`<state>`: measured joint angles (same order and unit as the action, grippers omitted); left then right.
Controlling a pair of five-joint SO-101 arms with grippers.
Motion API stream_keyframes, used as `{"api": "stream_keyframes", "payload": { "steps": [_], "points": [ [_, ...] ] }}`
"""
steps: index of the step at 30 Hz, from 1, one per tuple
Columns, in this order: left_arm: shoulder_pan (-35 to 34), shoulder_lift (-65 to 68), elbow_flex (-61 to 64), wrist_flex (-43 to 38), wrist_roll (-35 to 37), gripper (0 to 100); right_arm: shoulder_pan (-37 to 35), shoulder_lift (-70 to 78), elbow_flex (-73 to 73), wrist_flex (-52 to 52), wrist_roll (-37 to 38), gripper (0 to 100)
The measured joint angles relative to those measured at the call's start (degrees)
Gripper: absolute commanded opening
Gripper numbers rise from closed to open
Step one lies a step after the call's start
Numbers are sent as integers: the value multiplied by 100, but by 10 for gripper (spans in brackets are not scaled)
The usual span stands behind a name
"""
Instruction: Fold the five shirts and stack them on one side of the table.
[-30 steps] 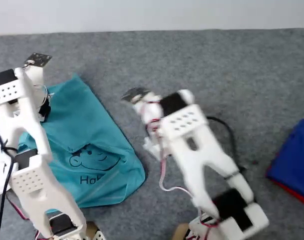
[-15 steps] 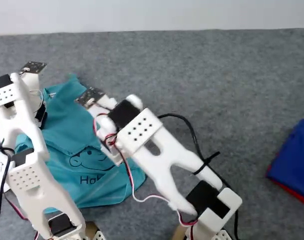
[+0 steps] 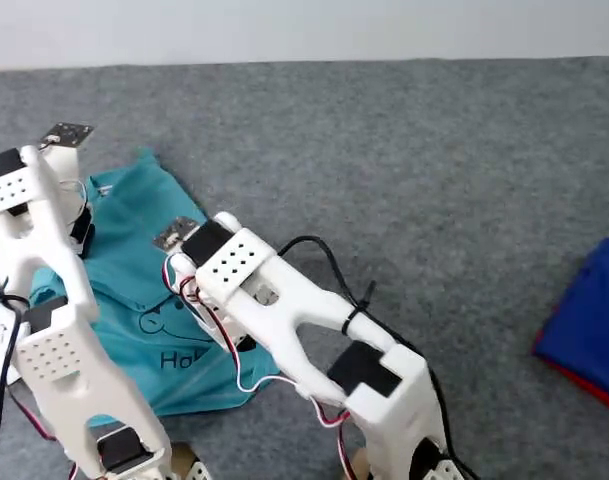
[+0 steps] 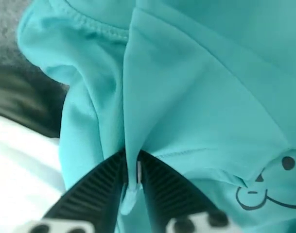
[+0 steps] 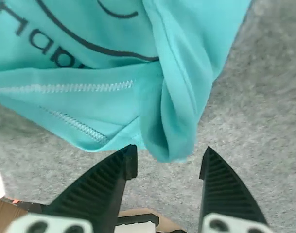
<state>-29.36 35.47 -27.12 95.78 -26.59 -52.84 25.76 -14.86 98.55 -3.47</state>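
A teal shirt with a dark printed face lies partly folded at the left of the grey table. My left gripper is shut on a raised fold of the teal shirt near its far left side. The left arm stands along the shirt's left edge. My right arm stretches across to the shirt's near right corner. My right gripper is open just above the table. The folded corner of the teal shirt hangs between its jaws without being pinched.
A folded blue shirt lies at the table's right edge with a red one peeking out beneath it. Bare grey felt covers the middle and far part of the table.
My right arm has swung left from the table's middle to the teal shirt's near right corner. The left arm has shifted slightly and keeps hold of the fold.
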Motion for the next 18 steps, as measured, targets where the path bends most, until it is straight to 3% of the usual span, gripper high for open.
{"api": "stream_keyframes", "payload": {
  "steps": [2, 7, 18],
  "points": [
    [0, 0, 0, 0, 0, 2, 0, 123, 0, 0, 0, 1],
    [0, 0, 0, 0, 0, 2, 316, 185, 0, 123, 545, 12],
    [0, 0, -360, 299, 0, 2, 1996, 185, -932, 176, 2365, 10]
  ]
}}
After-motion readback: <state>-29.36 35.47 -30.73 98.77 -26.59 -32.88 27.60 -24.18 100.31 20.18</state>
